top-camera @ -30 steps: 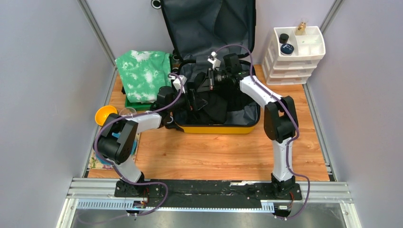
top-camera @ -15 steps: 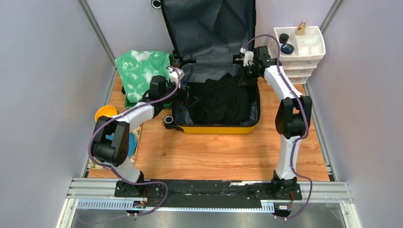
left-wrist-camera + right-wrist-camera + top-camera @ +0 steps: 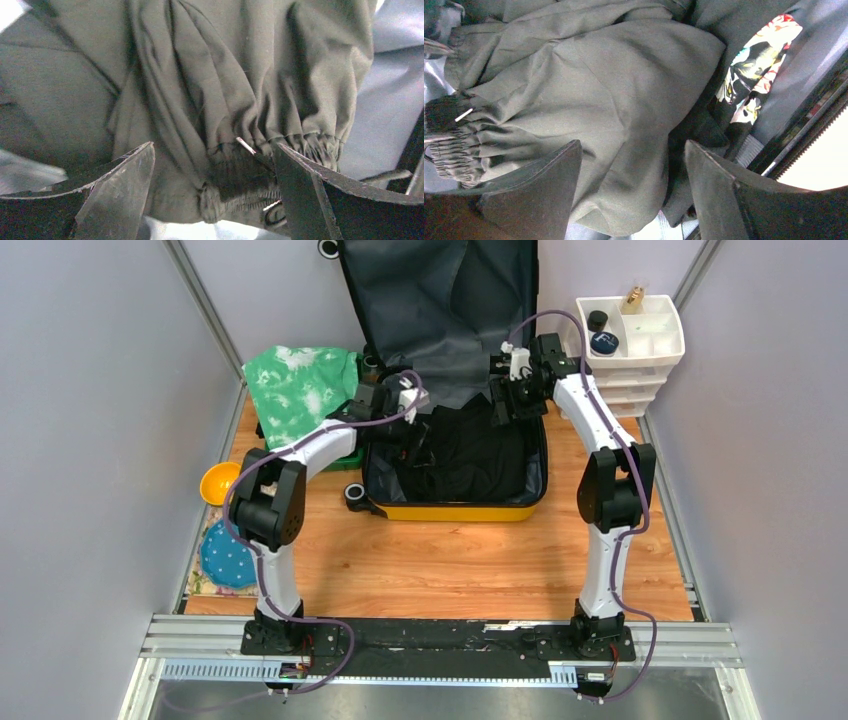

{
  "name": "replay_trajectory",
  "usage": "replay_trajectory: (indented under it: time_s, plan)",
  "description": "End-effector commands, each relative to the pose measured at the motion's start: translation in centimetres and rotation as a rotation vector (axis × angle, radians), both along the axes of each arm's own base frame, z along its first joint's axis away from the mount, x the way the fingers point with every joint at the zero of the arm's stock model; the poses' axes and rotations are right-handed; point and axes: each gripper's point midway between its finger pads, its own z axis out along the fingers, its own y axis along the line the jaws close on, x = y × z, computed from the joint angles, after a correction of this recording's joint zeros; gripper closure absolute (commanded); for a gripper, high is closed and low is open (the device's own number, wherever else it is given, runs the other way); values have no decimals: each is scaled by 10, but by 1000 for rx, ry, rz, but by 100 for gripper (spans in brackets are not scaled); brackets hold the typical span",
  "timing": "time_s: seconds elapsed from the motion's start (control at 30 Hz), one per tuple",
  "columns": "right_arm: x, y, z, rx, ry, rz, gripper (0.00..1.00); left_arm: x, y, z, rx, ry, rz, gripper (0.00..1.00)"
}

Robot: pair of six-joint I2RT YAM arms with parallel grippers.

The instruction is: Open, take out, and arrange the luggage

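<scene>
Wooden tabletop (image 3: 450,565) floors your grey-walled cell, and its boards show between the arm bases and the case, nearer you than either claw. Your luggage (image 3: 450,511) lies open at the back centre. Its lined lid stands upright behind both claws and its yellow front wall is on their near side.

Both arms reach in over the side rims. The left gripper (image 3: 415,432) sits just inside the left rim, and the right gripper (image 3: 502,408) sits just inside the right rim, close to the hinge. A dark garment (image 3: 465,455) fills the shell under and between them.

Outboard of the left claw, a green tie-dye cloth (image 3: 300,390) lies close beside the case. Outboard of the right claw, a white drawer unit (image 3: 625,365) stands near the case's back corner.

Your left claw (image 3: 212,165) is spread wide and grips nothing. The garment's gathered elastic band (image 3: 235,172) lies between its fingers. Your right claw (image 3: 631,150) is equally wide and empty over smoother folds. A floral scrap (image 3: 756,65) shows past one of its fingers, beside the shell's trim.
</scene>
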Motion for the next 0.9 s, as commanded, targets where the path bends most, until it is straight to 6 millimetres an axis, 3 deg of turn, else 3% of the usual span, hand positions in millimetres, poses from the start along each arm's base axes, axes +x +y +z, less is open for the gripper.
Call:
replay_trajectory:
  time_s: [0.0,0.07,0.13,0.17,0.27,0.4,0.5,0.6,0.67,0.73,0.87]
  plan:
    - [-8,-10,18,-39,-24,-45,19,-12,-8,-26,128,25,-56,4]
    - [-10,-13,25,-50,-46,-37,19,-14,-8,-34,142,26,-71,10]
    - [-13,-11,27,-42,-48,-26,18,-20,-14,-36,111,33,-112,29]
    - [-14,-12,29,-38,-54,-24,18,-21,-16,-35,99,32,-127,60]
    - [-18,-7,37,-14,-66,2,19,-8,-24,-14,42,-28,-143,100]
    - [-23,3,54,34,-111,67,19,49,-35,38,-5,-254,-80,100]
    - [-23,9,63,65,-140,102,19,82,-35,48,16,-384,-39,100]
    - [-27,18,70,97,-152,143,19,101,-32,44,28,-393,-17,100]
    - [-33,25,69,104,-147,192,19,103,-29,30,23,-341,-13,100]
    - [-39,35,65,95,-144,256,20,103,-20,22,21,-300,-14,100]
    - [-53,37,42,43,-84,305,20,105,5,6,70,-238,44,100]
